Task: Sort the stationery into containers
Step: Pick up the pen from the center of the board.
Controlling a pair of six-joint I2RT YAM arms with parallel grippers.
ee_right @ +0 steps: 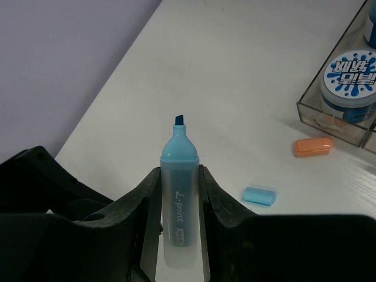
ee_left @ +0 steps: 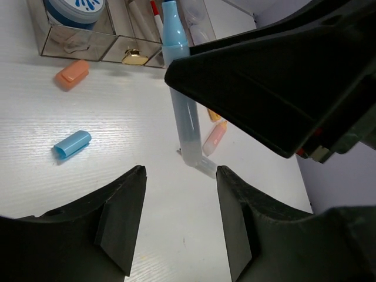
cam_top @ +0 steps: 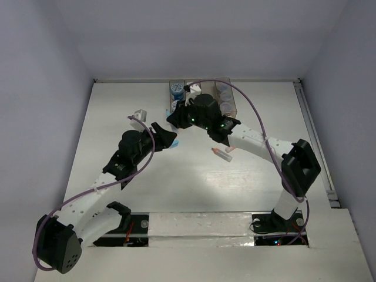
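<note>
White table [ee_right: 235,88] — jaws pinch highlighter [ee_right: 180,194]; only right wrist shows its tip.

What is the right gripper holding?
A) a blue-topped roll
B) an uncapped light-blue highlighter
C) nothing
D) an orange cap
B: the right gripper clamps the light-blue highlighter, its chisel tip bare, while the light-blue cap lies loose on the table.

Item 1: light-blue highlighter [ee_right: 179,205], clear barrel. The script wording "L-point" is printed lengthwise, with a smaller pale line beneath it, too small to read.
Item 2: blue-topped roll [ee_right: 349,75], lid. Two rows of bold white Korean characters on a blue splash, not legible with certainty.
</note>
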